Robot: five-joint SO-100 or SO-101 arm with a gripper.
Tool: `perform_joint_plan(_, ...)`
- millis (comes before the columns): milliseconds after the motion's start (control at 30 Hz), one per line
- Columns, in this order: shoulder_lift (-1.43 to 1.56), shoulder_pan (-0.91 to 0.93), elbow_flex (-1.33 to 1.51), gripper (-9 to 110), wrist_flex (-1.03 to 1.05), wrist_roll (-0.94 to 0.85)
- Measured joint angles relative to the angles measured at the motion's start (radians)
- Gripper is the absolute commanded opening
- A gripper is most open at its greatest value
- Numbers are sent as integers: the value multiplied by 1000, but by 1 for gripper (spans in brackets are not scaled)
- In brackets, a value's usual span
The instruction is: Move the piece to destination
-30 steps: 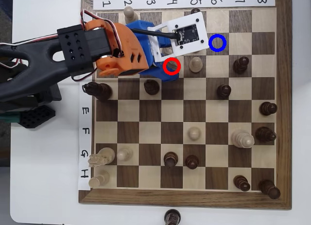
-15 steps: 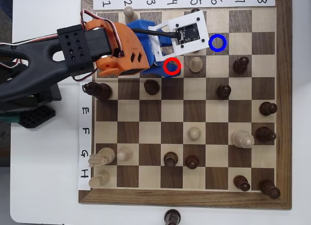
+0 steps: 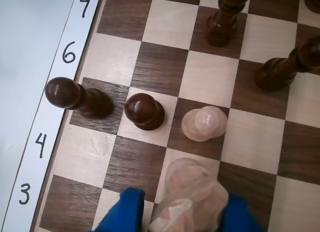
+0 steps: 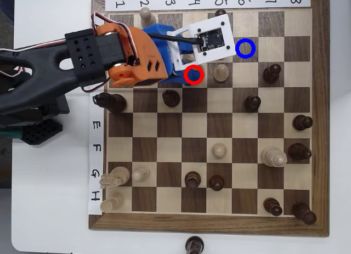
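Cream piece (image 3: 190,197) sits between the blue gripper (image 3: 177,217) jaws, apparently gripped, at the red ring (image 4: 194,74); carry to the blue-ringed destination (image 4: 245,48) remains.

A white table (image 4: 49,210) carries the wooden chessboard (image 4: 321,128).

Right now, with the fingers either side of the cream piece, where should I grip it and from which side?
Take the piece across its upper body, coming from above at a slant, one blue finger each side as the gripper sits now. It stands upright, and the cream pawn close ahead in the wrist view leaves little room lower down.
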Motion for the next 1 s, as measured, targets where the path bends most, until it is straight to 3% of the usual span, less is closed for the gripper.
perform_joint_plan(467, 0, 9, 8, 19, -34, 0)
perform_joint_plan(1000, 0, 15, 11, 13, -43, 0)
